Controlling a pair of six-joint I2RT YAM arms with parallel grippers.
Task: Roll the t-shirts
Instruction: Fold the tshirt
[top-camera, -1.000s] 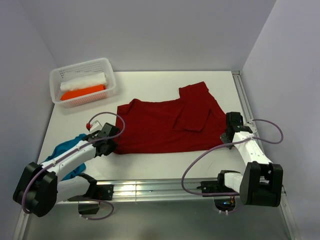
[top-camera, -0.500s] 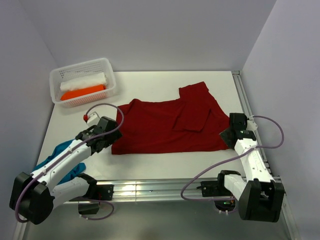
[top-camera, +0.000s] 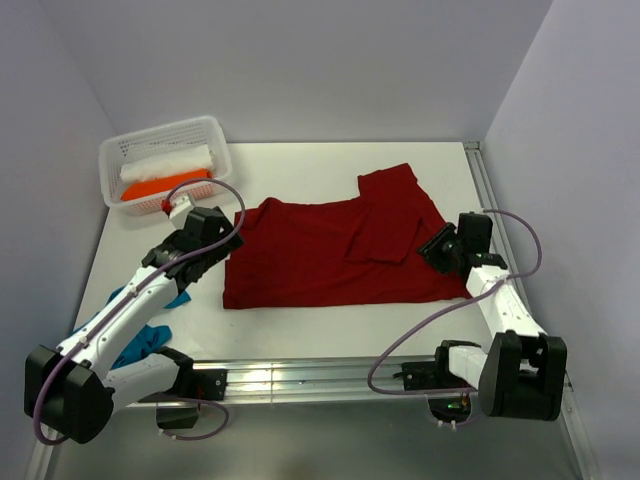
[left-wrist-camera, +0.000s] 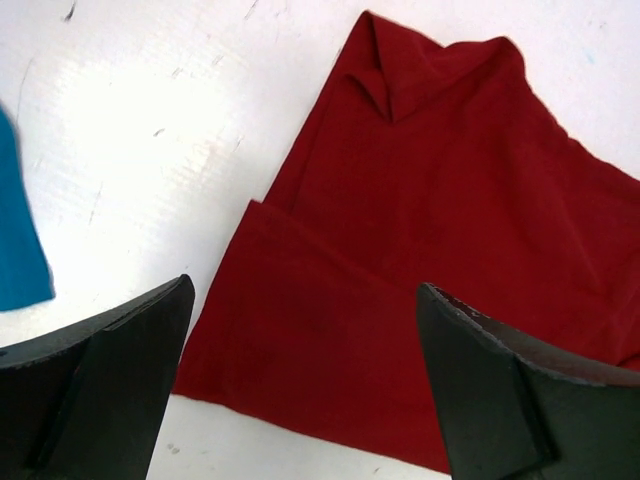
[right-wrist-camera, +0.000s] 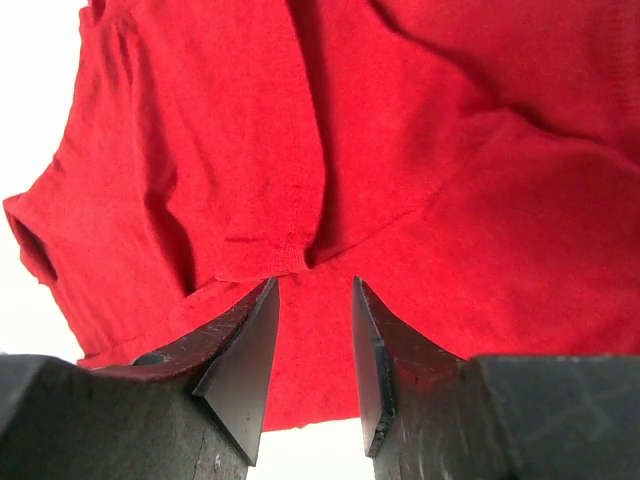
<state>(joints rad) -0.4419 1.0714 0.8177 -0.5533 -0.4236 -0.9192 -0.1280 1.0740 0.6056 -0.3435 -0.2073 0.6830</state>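
The dark red t-shirt (top-camera: 330, 260) lies spread flat mid-table, one sleeve folded over its body. My left gripper (top-camera: 212, 238) hovers at the shirt's left edge, jaws wide open and empty. The left wrist view shows the red t-shirt (left-wrist-camera: 420, 200) with its hem corner between the spread fingers (left-wrist-camera: 100, 380). My right gripper (top-camera: 437, 250) hangs over the shirt's right edge. In the right wrist view its jaws stand partly open above the red cloth (right-wrist-camera: 400, 150), holding nothing. The teal t-shirt (top-camera: 148, 338) lies crumpled at the near left, partly under my left arm.
A white perforated basket (top-camera: 215, 128) at the far left corner holds a white roll and an orange roll. A metal rail (top-camera: 492, 215) runs along the table's right edge. Grey walls close in the back and both sides.
My left gripper opened, let go of the red shirt's near left corner and moved farther back along its left edge. My right gripper swung left over the shirt's right edge.
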